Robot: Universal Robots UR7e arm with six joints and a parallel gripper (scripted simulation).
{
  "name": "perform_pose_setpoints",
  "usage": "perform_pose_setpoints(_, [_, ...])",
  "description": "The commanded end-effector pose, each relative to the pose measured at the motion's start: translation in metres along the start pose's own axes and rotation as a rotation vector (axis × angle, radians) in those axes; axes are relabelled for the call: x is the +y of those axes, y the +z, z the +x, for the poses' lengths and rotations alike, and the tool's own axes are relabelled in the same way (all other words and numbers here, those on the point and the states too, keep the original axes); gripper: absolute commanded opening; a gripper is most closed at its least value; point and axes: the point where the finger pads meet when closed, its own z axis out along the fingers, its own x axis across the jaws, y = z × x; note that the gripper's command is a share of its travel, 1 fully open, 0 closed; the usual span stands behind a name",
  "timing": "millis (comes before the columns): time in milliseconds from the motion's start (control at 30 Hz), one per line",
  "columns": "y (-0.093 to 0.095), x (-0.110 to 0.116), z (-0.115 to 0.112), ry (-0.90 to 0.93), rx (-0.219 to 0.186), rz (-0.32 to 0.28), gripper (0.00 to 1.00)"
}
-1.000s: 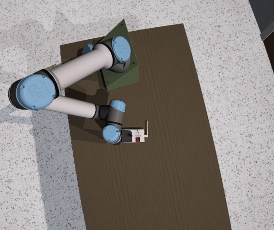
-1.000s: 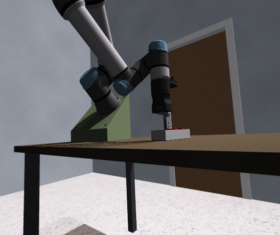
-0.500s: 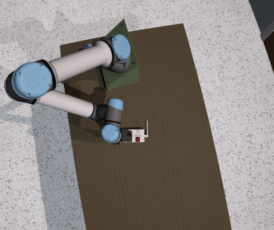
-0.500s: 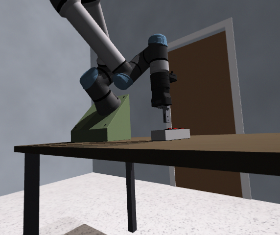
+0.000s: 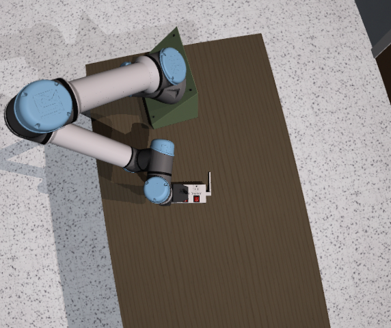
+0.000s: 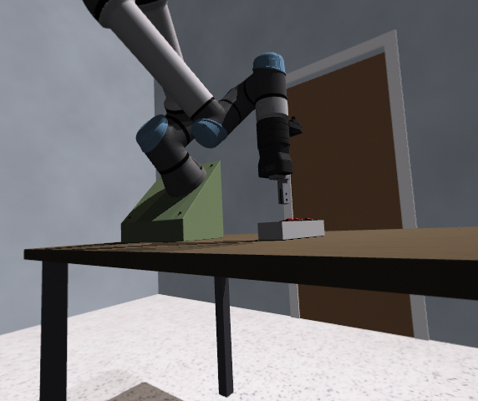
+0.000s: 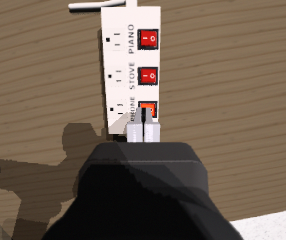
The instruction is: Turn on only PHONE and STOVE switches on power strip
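The power strip (image 7: 131,70) lies flat, switches up, on the brown table (image 5: 245,247) just right of the arm's wrist, its PHONE switch (image 7: 148,108) glowing brighter than the STOVE switch (image 7: 148,76) and PIANO switch (image 7: 148,39) farther along. It looks a stiff, light plastic block that could skid, so each rocker wants a straight downward press, not a grasp. The gripper (image 7: 143,131) hangs above the PHONE rocker, fingers pressed together on nothing.

Closed gripper (image 7: 143,131) over PHONE switch (image 7: 148,109) (brighter red)

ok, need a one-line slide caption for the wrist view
Shut gripper poised over the PHONE switch of the power strip; STOVE and PIANO switches beyond.
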Motion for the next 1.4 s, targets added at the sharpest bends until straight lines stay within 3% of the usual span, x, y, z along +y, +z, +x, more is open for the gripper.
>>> perform_pose_setpoints(0, [0.0,0.0,0.0,0.0,0.001,0.0,0.0])
perform_pose_setpoints(300, [-0.001,-0.001,0.0,0.0,0.001,0.0,0.0])
perform_pose_setpoints(533, [-0.014,-0.045,0.0,0.0,0.001,0.0,0.0])
perform_pose_setpoints(1367, [-0.014,-0.046,0.0,0.0,0.001,0.0,0.0])
